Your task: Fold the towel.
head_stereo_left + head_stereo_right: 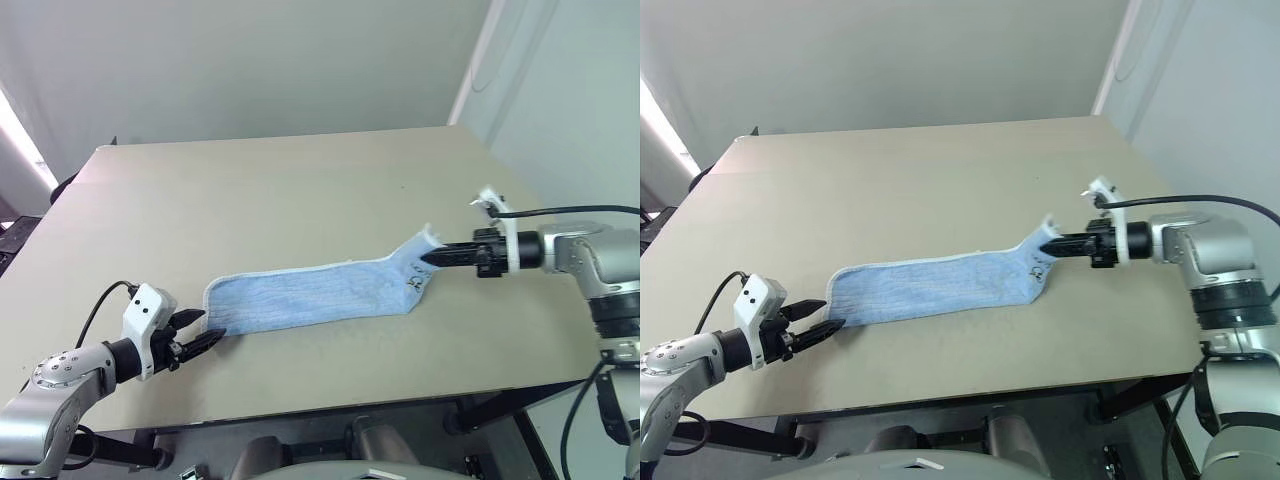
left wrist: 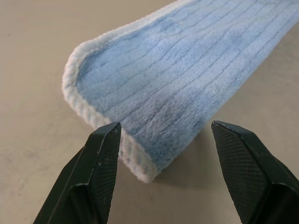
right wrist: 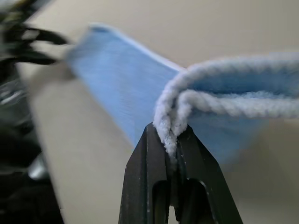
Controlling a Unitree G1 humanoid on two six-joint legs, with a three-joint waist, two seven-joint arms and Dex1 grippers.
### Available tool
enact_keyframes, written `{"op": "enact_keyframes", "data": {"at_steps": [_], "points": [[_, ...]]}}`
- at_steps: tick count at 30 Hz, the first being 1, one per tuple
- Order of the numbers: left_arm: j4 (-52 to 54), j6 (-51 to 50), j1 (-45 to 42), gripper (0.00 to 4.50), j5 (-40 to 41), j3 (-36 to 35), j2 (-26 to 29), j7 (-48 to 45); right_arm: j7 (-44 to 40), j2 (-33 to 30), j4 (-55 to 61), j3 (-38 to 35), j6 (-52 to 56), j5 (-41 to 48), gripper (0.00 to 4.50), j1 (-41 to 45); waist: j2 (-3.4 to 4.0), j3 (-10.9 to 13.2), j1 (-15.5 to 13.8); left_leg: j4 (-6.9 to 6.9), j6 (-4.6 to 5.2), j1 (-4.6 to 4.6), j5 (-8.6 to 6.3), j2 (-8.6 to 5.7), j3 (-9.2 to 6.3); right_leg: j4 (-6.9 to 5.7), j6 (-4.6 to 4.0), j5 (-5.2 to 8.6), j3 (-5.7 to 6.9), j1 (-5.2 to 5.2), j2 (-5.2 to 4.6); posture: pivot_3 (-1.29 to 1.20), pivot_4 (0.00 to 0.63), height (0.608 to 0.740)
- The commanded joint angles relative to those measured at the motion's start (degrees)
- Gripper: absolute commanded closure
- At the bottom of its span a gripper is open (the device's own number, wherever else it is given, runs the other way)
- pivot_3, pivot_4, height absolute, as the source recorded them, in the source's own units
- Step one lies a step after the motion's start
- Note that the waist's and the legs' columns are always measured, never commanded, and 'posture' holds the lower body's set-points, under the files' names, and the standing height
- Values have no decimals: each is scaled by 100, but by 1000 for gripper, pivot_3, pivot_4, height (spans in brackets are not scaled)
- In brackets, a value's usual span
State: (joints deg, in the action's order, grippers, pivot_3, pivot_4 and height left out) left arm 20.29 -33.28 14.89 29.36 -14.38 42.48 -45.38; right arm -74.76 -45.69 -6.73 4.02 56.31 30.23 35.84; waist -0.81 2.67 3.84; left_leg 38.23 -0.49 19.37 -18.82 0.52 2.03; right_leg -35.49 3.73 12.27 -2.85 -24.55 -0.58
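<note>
- The light-blue terry towel (image 1: 310, 297), folded into a long strip, lies across the tan tabletop (image 1: 300, 190).
- The right gripper (image 3: 171, 140) is clenched on the towel's doubled whitish edge, lifting that end.
- The left gripper (image 2: 163, 140) is released, its fingers straddling the other end.

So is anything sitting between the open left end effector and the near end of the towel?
Nothing visible. The left end effector is open right at the towel's end, one finger against the whitish edge, bare table around it. The right end effector is shut on the far end.
</note>
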Motion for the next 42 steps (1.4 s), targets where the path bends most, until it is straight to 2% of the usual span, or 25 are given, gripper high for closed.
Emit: {"op": "enact_keyframes", "data": {"at_steps": [1, 8, 16, 19, 23, 27, 30, 33, 35, 39, 42], "points": [[214, 6, 8, 1228, -3, -111, 33, 40, 22, 257, 459, 11, 327, 422, 4466, 16, -6, -2, -5, 0, 0, 1, 0, -1, 0, 3, 0, -1, 0, 0, -3, 0, 0, 740], [272, -38, -10, 1228, -28, -15, 11, 120, 626, 1544, 96, 437, 166, 282, 4466, 161, -16, -6, 8, 0, 0, -1, 0, 0, 0, -2, -2, -1, 1, 1, -5, 0, 0, 740], [395, 23, 99, 1228, -133, 3, 1, 206, 815, 2074, -524, 1221, -540, -371, 4466, 33, -14, -5, 8, 1, 0, 0, 0, -2, 0, -1, -23, -15, 2, 0, -6, 0, 0, 740], [404, 20, 103, 1228, -149, 0, -21, 216, 812, 2205, -599, 1223, -911, -465, 4466, 6, -15, -5, 9, 0, 0, -1, 0, -2, 0, -2, -23, -15, 3, 0, -6, 0, 0, 740], [393, 15, 76, 1228, -154, 0, -7, 200, 883, 2373, -808, 1080, -1090, -487, 3427, 147, -15, -5, 11, 1, -1, -2, 0, -2, -1, -5, -23, -15, 3, 1, -4, 0, 0, 740], [373, 7, 35, 1228, -151, 10, 2, 185, 669, 2354, -750, 1088, -1068, -396, 1920, 183, -14, -5, 11, 1, -1, -2, 0, -2, -1, -4, -23, -15, 3, 1, -5, 0, 0, 740], [383, -9, 27, 1228, -140, -9, 9, 184, 319, 2188, -154, 778, -1148, 2, 842, 9, -12, -3, 5, 1, -1, -1, 0, -2, -1, -4, -23, -15, 4, 0, -5, 0, 0, 740], [364, -23, 90, 1228, -69, -140, -25, 194, 670, 2322, -175, 134, -1440, 226, 842, 69, -16, -6, 5, 0, -1, -1, 0, -2, -3, -3, -9, -23, 5, 1, -5, 0, 0, 740], [339, -28, 135, 1228, -46, -212, -35, 199, 860, 2388, -402, 92, -2085, -97, 842, 41, -18, -7, 11, 1, -1, -3, 0, -2, -3, -3, -9, -23, 5, 3, -5, 0, 0, 740], [220, -240, 117, 1228, -12, -339, 7, 277, 1242, 2674, -1460, 351, -3352, -929, 842, 126, -21, -9, 29, 1, -1, -8, 0, 1, -1, -6, -19, -17, 4, 4, 2, 0, 0, 740], [137, -376, 51, 1228, 44, -420, -41, 373, 1103, 2805, -2148, 559, -3763, -1265, 842, 194, -16, -6, 26, 1, -1, -7, 0, 2, -1, -8, -23, -20, 4, 3, 2, 0, 0, 740]]}}
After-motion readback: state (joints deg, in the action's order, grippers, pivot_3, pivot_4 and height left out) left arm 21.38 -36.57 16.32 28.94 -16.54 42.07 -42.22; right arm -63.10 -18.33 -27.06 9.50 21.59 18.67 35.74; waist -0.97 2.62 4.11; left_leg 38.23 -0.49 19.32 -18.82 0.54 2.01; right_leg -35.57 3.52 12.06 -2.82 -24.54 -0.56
